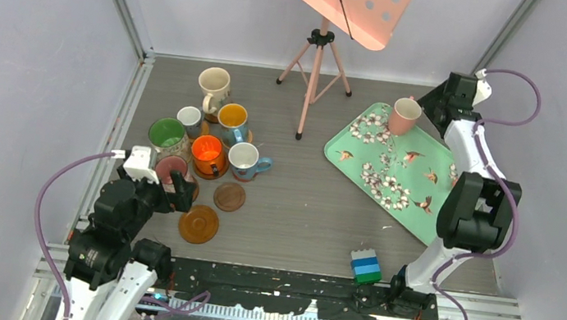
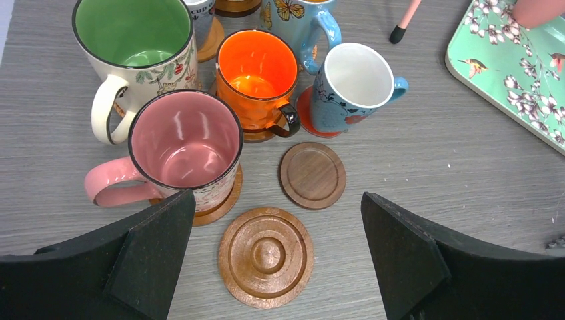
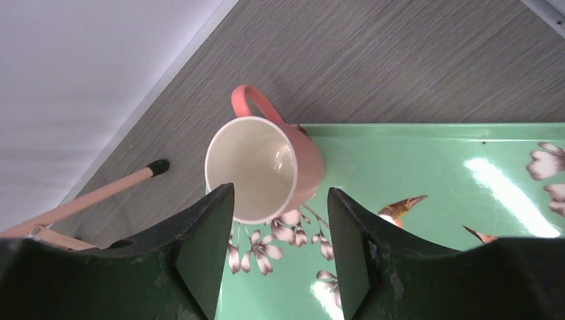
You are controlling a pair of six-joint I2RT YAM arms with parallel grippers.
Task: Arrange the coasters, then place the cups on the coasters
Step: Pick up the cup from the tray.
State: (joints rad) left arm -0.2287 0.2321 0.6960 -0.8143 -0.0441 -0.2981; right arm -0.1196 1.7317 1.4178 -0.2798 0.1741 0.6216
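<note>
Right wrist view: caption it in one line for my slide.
Right gripper hovering by a pink mug at the floral tray's corner.

SURFACE grey wood-grain table point(image 2: 433, 160) | before left gripper point(image 2: 277, 203): grooved coaster point(image 2: 266, 257) nearest, smooth dark coaster point(image 2: 312, 175) just beyond, apart, both bare | beneath right gripper point(image 3: 280, 193): mint floral tray point(image 3: 433, 220) | to its left: pink tripod foot point(image 3: 156, 167) | near table's front edge: stacked toy blocks point(image 1: 365, 266)

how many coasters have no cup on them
2. The smooth dark coaster sits beside the white-lined blue mug; the grooved tan coaster lies just nearer the left claw. Every other visible coaster carries a mug, and more may be hidden.
</note>
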